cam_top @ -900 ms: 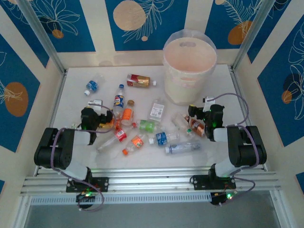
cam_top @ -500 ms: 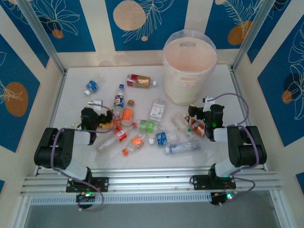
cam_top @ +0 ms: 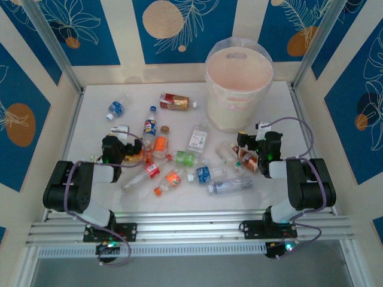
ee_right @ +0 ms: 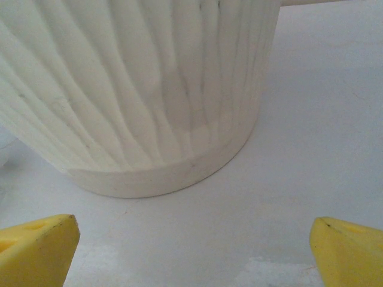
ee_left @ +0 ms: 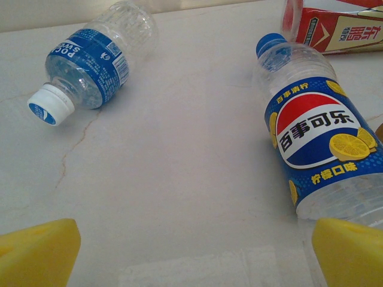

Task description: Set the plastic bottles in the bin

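Note:
Several plastic bottles lie scattered over the white table in the top view, among them a blue-label one (cam_top: 115, 108), a red-label one (cam_top: 174, 101) and a green one (cam_top: 187, 158). The cream bin (cam_top: 238, 89) stands at the back right. My left gripper (cam_top: 122, 134) is open low over bare table (ee_left: 194, 254), with a Pepsi bottle (ee_left: 317, 128) against its right finger and a blue-label bottle (ee_left: 90, 63) farther off to the left. My right gripper (cam_top: 252, 140) is open and holds nothing (ee_right: 194, 251), facing the bin's ribbed base (ee_right: 137, 89).
A red-label bottle (ee_left: 335, 27) lies beyond the Pepsi one. An orange-brown bottle (cam_top: 247, 158) and a clear one (cam_top: 230, 186) lie beside the right arm. Metal posts and patterned walls close in the table on three sides.

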Robot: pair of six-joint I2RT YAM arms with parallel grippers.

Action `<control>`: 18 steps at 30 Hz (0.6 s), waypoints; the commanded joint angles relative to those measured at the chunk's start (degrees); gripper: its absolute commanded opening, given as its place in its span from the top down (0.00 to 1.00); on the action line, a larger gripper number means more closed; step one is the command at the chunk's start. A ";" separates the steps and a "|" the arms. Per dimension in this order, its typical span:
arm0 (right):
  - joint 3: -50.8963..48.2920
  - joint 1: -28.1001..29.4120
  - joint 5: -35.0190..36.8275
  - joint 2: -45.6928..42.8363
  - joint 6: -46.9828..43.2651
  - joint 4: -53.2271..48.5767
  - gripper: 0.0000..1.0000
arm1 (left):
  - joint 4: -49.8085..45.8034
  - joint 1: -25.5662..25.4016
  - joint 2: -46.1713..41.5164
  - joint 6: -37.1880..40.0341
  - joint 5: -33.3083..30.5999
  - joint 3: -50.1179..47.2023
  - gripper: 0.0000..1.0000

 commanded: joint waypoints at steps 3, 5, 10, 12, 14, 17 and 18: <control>0.31 -0.28 -1.69 -0.14 0.30 0.87 0.01 | -4.59 0.99 -1.97 1.00 1.96 2.08 0.00; 1.22 -0.30 -2.80 -0.77 -0.14 -1.24 0.01 | -8.03 1.07 -4.01 0.85 1.70 3.21 0.00; 2.16 -0.23 -2.47 -5.65 -0.28 -6.72 0.01 | -12.51 0.98 -11.35 0.40 0.33 2.78 0.01; 1.80 -0.10 -1.03 -8.59 0.06 -8.63 0.01 | -13.98 0.98 -14.97 -0.15 0.03 3.00 0.01; 1.84 -0.06 0.75 -12.34 0.17 -12.25 0.01 | -17.36 0.98 -17.75 -0.99 -0.16 5.26 0.00; 1.98 -0.09 1.22 -18.86 -0.33 -18.45 0.01 | -26.85 0.89 -18.62 -1.92 0.65 12.83 0.01; 2.05 -0.06 1.21 -21.07 -0.42 -20.48 0.01 | -30.02 0.84 -17.96 -2.52 0.73 15.89 0.01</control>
